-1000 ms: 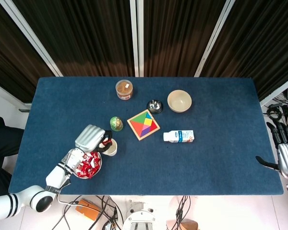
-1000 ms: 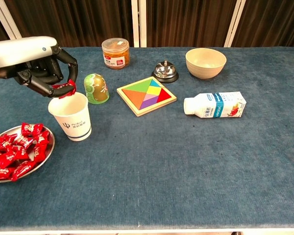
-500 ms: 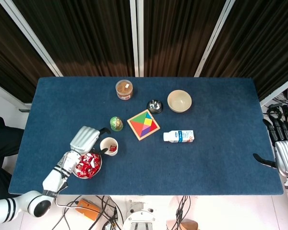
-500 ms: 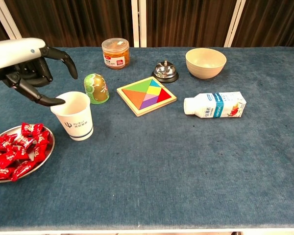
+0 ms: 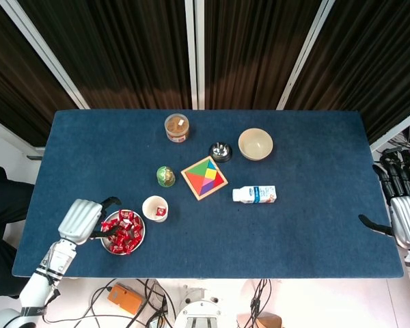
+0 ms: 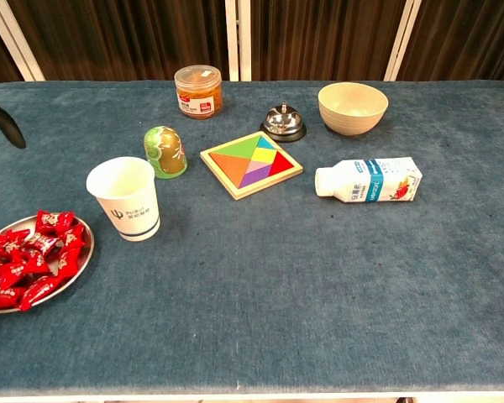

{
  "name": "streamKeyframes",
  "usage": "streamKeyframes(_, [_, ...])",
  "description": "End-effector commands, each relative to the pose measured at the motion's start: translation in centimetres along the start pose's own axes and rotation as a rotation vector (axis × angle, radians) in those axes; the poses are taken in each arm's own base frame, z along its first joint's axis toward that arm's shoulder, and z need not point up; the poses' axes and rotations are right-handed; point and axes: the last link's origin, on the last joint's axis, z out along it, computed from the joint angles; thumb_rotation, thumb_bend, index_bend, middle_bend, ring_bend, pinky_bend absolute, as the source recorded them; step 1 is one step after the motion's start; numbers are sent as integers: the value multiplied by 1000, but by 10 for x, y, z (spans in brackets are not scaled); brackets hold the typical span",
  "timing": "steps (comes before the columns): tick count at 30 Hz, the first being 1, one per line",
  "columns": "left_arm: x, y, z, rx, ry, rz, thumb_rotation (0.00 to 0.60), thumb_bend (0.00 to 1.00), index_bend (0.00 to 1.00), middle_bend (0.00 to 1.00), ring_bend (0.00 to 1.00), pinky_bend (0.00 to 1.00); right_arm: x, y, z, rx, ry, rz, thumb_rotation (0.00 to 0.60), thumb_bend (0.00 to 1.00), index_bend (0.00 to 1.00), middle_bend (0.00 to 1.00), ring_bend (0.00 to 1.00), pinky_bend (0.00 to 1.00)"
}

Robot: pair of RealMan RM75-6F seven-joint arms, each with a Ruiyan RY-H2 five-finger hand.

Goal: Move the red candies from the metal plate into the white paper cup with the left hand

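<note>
A long table covered in dark blue cloth fills the middle of the room, stretching from beside the left hand across to the right hand. Beyond the table's far edge, well apart from both hands, hang dark brown curtains split by white upright frames. Below the near edge, between the hands, cables lie on a pale floor.

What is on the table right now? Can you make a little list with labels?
left hand: open, beside the metal plate
right hand: off the table's right edge, holding nothing
red candies: piled on the plate
white paper cup: upright, one candy inside
other things: green egg toy, puzzle, bell, bowl, jar, milk carton lying down
</note>
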Motion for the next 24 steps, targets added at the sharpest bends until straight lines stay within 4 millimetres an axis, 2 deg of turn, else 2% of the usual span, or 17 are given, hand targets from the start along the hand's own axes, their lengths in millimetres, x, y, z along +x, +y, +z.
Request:
streamKeyframes(1, [-22, 6, -7, -28, -86, 18, 582, 174, 362, 941, 962, 946, -1, -1, 0, 3, -2, 1, 600, 236, 0, 23, 0, 50])
streamKeyframes(5, [-42, 15, -5, -56, -153, 19, 585, 169, 362, 941, 962, 946, -2, -1, 0, 5, -8, -1, 600, 236, 0, 23, 0, 50])
streamKeyframes(8, [-49, 20, -2, -69, -168, 22, 585, 167, 362, 941, 963, 946, -2, -2, -1, 3, -9, -2, 600, 237, 0, 23, 0, 50])
streamKeyframes(15, [-57, 18, 2, -58, -187, 105, 584, 173, 396, 941, 962, 946, -2, -1, -3, -4, -12, -2, 600, 236, 0, 23, 0, 50])
streamKeyframes(24, [-58, 6, -1, 7, -180, 170, 582, 183, 408, 941, 962, 946, -4, 0, -3, -8, -18, 1, 600, 236, 0, 23, 0, 50])
